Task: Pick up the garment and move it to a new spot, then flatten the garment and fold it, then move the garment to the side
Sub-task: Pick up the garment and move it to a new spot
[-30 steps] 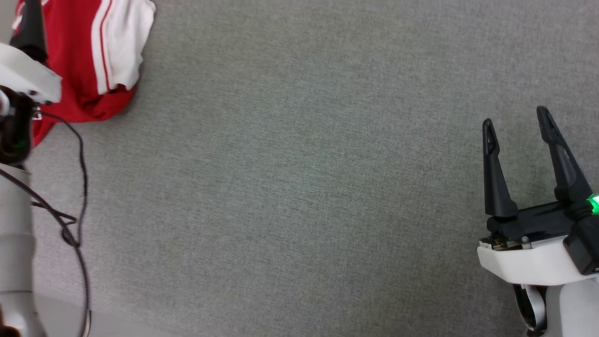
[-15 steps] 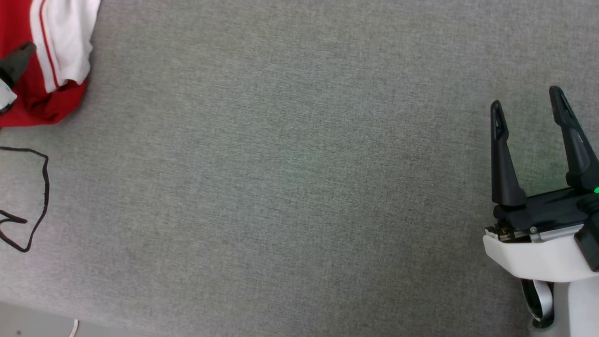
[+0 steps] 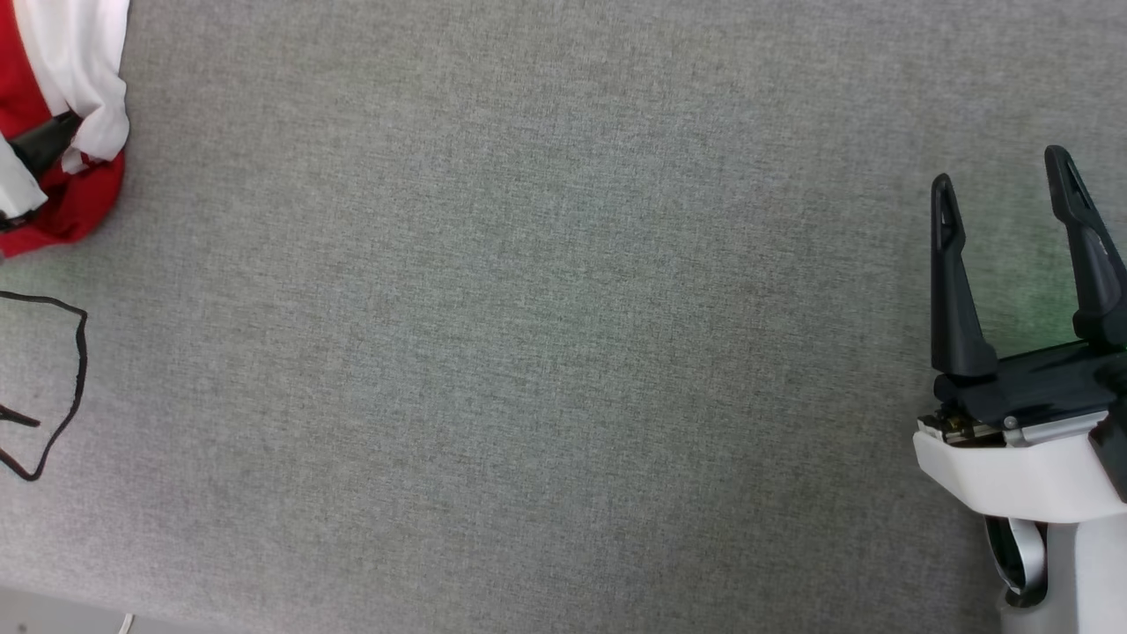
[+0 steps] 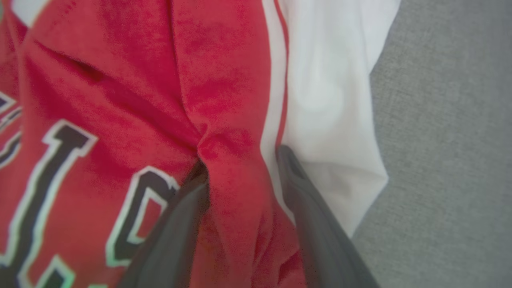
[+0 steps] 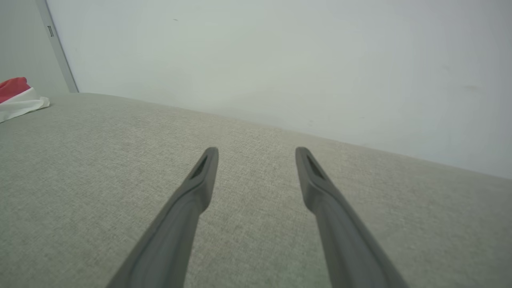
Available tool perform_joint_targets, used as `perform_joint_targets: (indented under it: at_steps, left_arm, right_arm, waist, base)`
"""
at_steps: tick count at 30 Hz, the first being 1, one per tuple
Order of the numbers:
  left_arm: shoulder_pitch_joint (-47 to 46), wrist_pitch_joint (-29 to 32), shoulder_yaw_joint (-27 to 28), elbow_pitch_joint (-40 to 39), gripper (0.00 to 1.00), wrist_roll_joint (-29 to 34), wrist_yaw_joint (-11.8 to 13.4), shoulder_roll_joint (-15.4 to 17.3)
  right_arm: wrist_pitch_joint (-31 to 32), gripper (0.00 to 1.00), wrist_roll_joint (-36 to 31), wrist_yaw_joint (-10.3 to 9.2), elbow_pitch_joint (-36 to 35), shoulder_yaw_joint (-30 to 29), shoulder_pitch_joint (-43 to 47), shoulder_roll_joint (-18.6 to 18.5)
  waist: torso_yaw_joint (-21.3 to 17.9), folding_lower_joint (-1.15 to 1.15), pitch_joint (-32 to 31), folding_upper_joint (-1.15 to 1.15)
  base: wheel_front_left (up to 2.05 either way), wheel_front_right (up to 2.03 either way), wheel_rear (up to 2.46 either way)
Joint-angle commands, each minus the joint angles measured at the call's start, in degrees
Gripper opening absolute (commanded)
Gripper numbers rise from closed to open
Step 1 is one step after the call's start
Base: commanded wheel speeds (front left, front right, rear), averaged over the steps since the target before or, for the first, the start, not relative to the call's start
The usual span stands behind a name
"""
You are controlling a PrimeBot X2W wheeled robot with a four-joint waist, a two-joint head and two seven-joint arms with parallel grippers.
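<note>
The garment [image 3: 79,62] is a red jersey with a white sleeve, bunched at the head view's top left corner. In the left wrist view the garment [image 4: 120,92] shows black-and-white lettering and a striped sleeve seam. A raised fold of its red cloth lies between the still open fingers of my left gripper [image 4: 244,160]. One dark finger of that left gripper [image 3: 44,145] lies on the cloth. My right gripper [image 3: 1000,172] hovers open at the right, far from the shirt. Between the tips of the right gripper [image 5: 256,154] there is nothing, and the garment [image 5: 18,98] lies far left.
The work surface is a grey fabric top [image 3: 546,335], with its front edge at the lower left. A loop of black cable [image 3: 66,387] hangs at the left edge. A pale wall [image 5: 280,60] rises behind the surface.
My left gripper has come down onto the garment, which appears farther left and bunched tighter; the left forearm has left the head view. The picture shifted slightly. The right gripper stays open.
</note>
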Motion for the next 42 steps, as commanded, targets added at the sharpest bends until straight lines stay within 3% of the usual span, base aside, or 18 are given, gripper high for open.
perform_joint_targets:
  at_steps: [1,8,19,28,42]
  left_arm:
    - [2.61,0.55,-2.83,1.41,0.00,-0.15,-0.17,-3.10]
    - [-2.21,-5.74,-6.28,-2.23,0.00,-0.31,-0.10,0.99]
    - [-6.07,-8.89,-19.52,-15.72,0.00,-0.34,-0.10,2.40]
    - [-6.98,-9.50,-30.72,-28.11,0.00,0.77,-0.10,-1.11]
    - [-11.25,-13.20,-48.81,-36.38,0.00,-0.42,-0.10,-12.05]
  right_arm:
    - [-0.10,1.00,0.32,-0.04,0.15,0.10,-0.86,0.03]
    - [-0.10,1.00,0.98,-0.05,1.46,0.10,0.84,0.51]
    - [-0.10,1.00,3.40,-0.04,3.73,-0.53,3.59,0.80]
    - [-0.10,1.00,5.79,-0.04,4.35,-2.05,5.37,0.83]
    - [-0.10,1.00,8.74,-0.04,4.65,-2.96,5.70,0.83]
  waist:
    - [-0.17,0.00,-0.95,0.00]
    - [0.09,0.00,-6.37,0.00]
    - [-0.30,0.00,-15.64,0.00]
    - [-4.40,0.00,-20.10,0.00]
    - [-13.97,0.00,-20.65,0.00]
  base:
    - [0.00,0.00,0.00]
    - [0.00,0.00,0.00]
    - [0.00,0.00,0.00]
    - [0.00,0.00,0.00]
    - [0.00,0.00,0.00]
